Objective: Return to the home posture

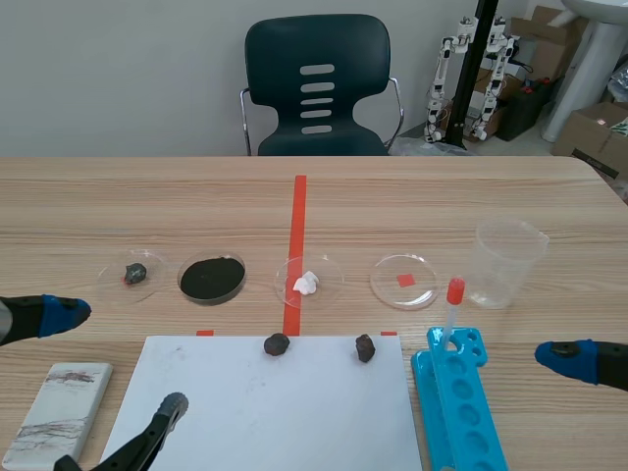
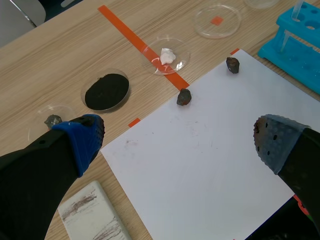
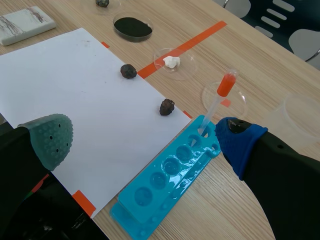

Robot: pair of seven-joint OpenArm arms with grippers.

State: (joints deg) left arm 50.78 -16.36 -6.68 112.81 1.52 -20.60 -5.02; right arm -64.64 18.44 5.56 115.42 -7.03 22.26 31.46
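Both claws are open and empty, well above the surface [image 1: 147,196]. The left claw [image 2: 175,145] hovers above the white sheet [image 2: 200,165]; the right claw [image 3: 145,142] spans that sheet's edge and the blue rack [image 3: 170,175].

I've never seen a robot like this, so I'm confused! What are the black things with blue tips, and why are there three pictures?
It is a robot with two black arms. One picture looks from between the arms; the other two come from cameras on its wrists. The blue and grey tips are soft pads on the left fingers and right fingers. Both pairs are open and hold nothing. On the table lie a white paper with two dark stones, small dishes, a clear cup and a blue rack holding a dropper.
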